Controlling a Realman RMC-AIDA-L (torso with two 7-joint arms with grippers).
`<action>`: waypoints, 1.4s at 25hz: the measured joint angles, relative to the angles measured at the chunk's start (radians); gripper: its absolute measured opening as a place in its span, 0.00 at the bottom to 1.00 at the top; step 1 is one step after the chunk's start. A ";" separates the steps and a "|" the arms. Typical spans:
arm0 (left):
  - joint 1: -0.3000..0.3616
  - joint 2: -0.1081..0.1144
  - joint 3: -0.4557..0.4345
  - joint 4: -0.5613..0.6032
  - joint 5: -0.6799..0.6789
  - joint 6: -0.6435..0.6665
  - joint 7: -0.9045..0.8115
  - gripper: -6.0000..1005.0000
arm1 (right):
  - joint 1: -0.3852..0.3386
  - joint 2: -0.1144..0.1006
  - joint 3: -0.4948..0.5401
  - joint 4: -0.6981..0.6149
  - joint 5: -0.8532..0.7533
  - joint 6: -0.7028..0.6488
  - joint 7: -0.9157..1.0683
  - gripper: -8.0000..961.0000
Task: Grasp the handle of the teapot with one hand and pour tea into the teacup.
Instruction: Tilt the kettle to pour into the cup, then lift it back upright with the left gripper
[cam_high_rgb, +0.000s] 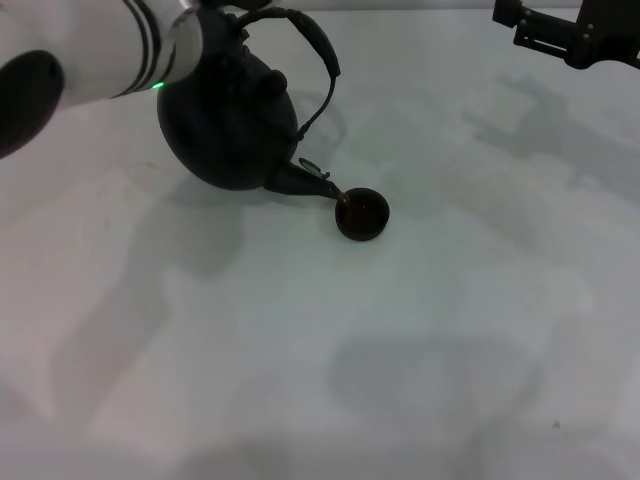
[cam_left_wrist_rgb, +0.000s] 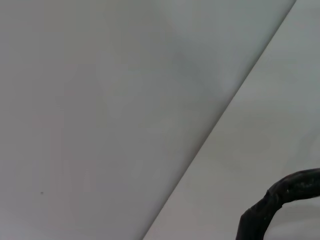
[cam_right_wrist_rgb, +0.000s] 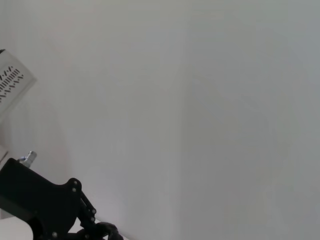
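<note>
Currently your left end effector (cam_high_rgb: 222, 8) sits at the top edge of the head view, at the near end of the handle (cam_high_rgb: 318, 50); its fingers are cut off there, so you cannot tell from these views whether they are clamped on it, though the lifted, tilted pot suggests a hold. The teapot (cam_high_rgb: 228, 125) is tipped toward the right, its spout (cam_high_rgb: 312, 182) reaching down to just over the rim of the teacup (cam_high_rgb: 362, 215) on the pale desk (cam_high_rgb: 450, 350).

Risks, as judged: the spout tip is at the cup's near edge, not its centre, so a steeper tilt could send tea over the rim; the cup is tiny and light-looking, and a spout nudge may slide or tip it. The bail could pivot and let the pot swing.

Materials: pot squat, round, matte black; handle thick, arched, wrapped texture; cup low, round, handleless, brownish inside.

Your right end effector (cam_high_rgb: 560, 30) is parked far right, open and empty.
</note>
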 joint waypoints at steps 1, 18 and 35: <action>-0.006 0.000 0.006 -0.001 0.008 -0.006 -0.008 0.10 | 0.000 0.000 0.000 0.000 0.000 0.001 -0.002 0.88; -0.069 0.000 0.031 -0.029 0.035 -0.047 -0.028 0.10 | 0.010 0.000 0.000 0.014 0.000 0.000 -0.014 0.88; -0.088 0.000 0.026 -0.055 0.030 -0.045 -0.040 0.10 | 0.016 0.000 0.000 0.029 -0.001 -0.007 -0.026 0.88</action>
